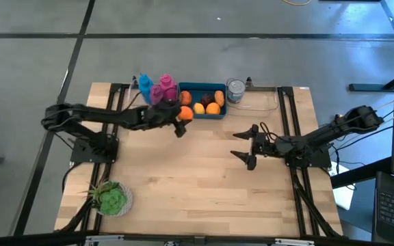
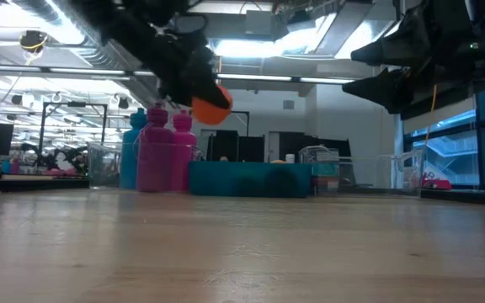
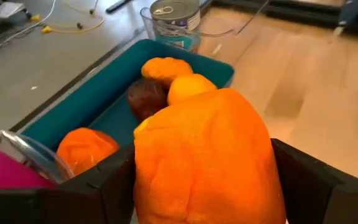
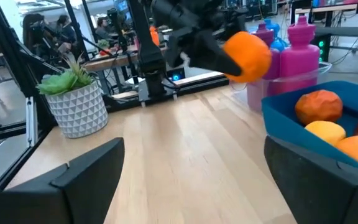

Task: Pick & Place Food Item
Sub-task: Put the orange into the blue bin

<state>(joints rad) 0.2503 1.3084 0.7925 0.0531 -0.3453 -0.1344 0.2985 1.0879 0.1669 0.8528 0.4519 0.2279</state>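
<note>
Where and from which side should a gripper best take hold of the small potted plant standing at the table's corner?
Probably the white faceted pot, not the leaves. Come level from the open table side, fingers across the pot's middle: it stands upright, its walls look firm, and foliage covers the top. The open right gripper is free; the left gripper holds an orange fruit.

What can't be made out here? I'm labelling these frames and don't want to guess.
- Low view: the tray wall hides all fruit inside.
- Left wrist view: the held orange blocks the left gripper fingertips and part of the tray.
- High view: the can label is too small to read.
- Right wrist view: the tray is cut off by the picture's edge.
</note>
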